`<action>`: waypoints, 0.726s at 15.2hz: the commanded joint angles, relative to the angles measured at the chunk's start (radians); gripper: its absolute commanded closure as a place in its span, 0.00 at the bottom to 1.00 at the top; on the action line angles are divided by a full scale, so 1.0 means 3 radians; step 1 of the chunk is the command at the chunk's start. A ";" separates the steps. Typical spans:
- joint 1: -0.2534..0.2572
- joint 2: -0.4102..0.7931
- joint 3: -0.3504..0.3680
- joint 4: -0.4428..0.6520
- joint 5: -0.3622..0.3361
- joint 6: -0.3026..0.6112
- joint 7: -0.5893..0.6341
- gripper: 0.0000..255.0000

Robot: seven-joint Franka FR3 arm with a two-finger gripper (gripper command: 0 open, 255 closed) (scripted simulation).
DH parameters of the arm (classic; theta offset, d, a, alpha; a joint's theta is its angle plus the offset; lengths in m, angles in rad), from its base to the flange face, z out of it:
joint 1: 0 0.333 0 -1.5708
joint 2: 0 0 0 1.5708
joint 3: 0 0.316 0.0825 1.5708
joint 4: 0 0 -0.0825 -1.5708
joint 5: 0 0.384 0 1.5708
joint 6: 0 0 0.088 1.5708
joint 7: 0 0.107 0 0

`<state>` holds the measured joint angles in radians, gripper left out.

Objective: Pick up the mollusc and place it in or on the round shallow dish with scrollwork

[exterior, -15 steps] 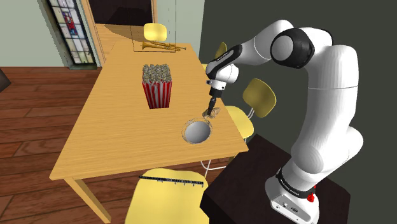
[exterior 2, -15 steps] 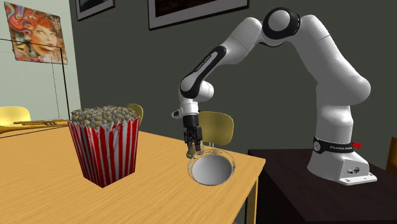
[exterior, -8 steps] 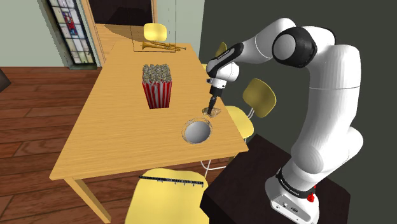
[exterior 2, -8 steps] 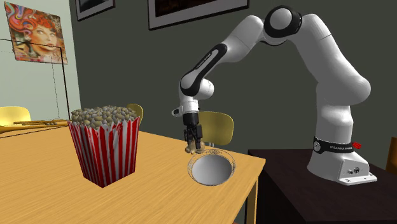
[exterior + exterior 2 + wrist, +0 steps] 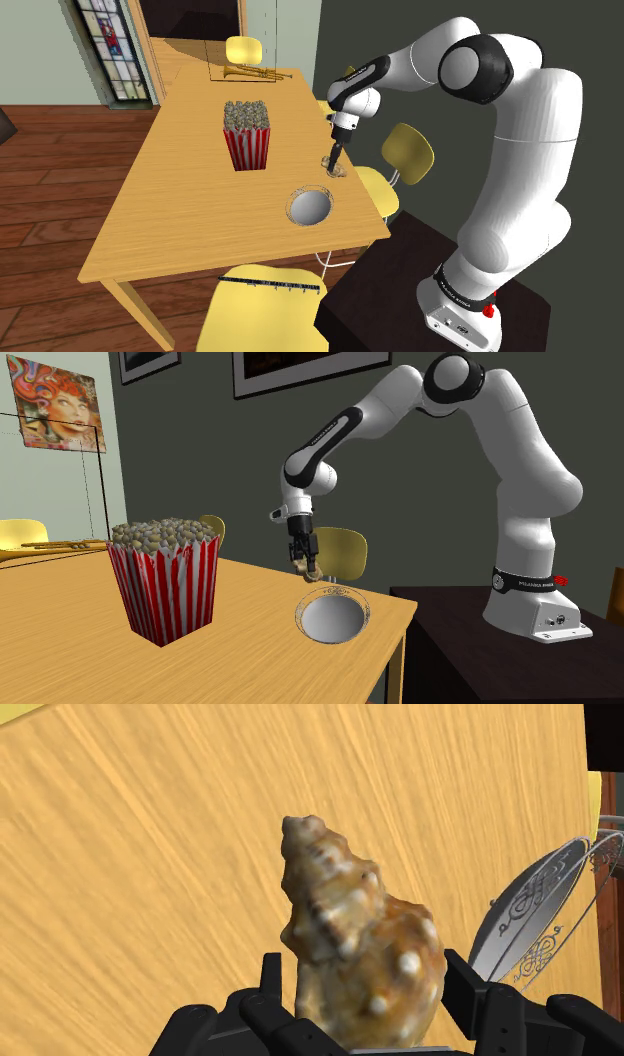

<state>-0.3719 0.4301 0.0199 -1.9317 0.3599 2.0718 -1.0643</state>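
Pincer [image 5: 365,999] grips the shell [image 5: 350,944]: its two black fingers clasp the broad lower body from either side, and the spire points away from the hand towards the desk [image 5: 150,884].

In the second exterior view the pincer [image 5: 306,564] hangs straight down from the arm, with the shell [image 5: 311,570] between its tips. There the shell appears to be clear of the desk [image 5: 230,652], just behind the dish [image 5: 335,622] and above its far rim. How much air lies under it is hard to judge from that angle. The shoulder view puts the shell [image 5: 333,168] near the desk edge, up and to the right of the dish [image 5: 310,206], close to it but not over it. The popcorn box [image 5: 246,135] stands well apart towards that view's left.

The shell looks rigid, light and knobbly, brown with pale bumps. A hard, rounded body like this gives flat pads little to bite on, so it could pivot or squirt out if the arm swings sharply. The thin spire tip is likely the brittle part. The widest whorl, where the fingers now sit, seems the soundest place to hold.

The dish [image 5: 530,919] is shallow, with scrollwork on its rim. Lowering the shell close before letting go would probably stop it rolling out.
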 commanded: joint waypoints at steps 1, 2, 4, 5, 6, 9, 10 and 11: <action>-0.0001 -0.0058 -0.0004 0.0015 -0.0012 -0.0070 0.0024 1.00; -0.0001 -0.0087 -0.0006 0.0021 -0.0018 -0.0103 0.0036 1.00; -0.0002 -0.0143 -0.0009 0.0035 -0.0028 -0.0170 0.0059 1.00; -0.0002 -0.0170 -0.0010 0.0043 -0.0034 -0.0204 0.0070 1.00; -0.0002 -0.0197 -0.0012 0.0052 -0.0039 -0.0238 0.0081 1.00; -0.0004 -0.0274 -0.0016 0.0083 -0.0054 -0.0341 0.0116 1.00; -0.0005 -0.0298 -0.0017 0.0094 -0.0059 -0.0376 0.0127 1.00; -0.0005 -0.0323 -0.0019 0.0107 -0.0064 -0.0411 0.0138 1.00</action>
<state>-0.3739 0.3430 0.0145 -1.9040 0.3426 1.9617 -1.0280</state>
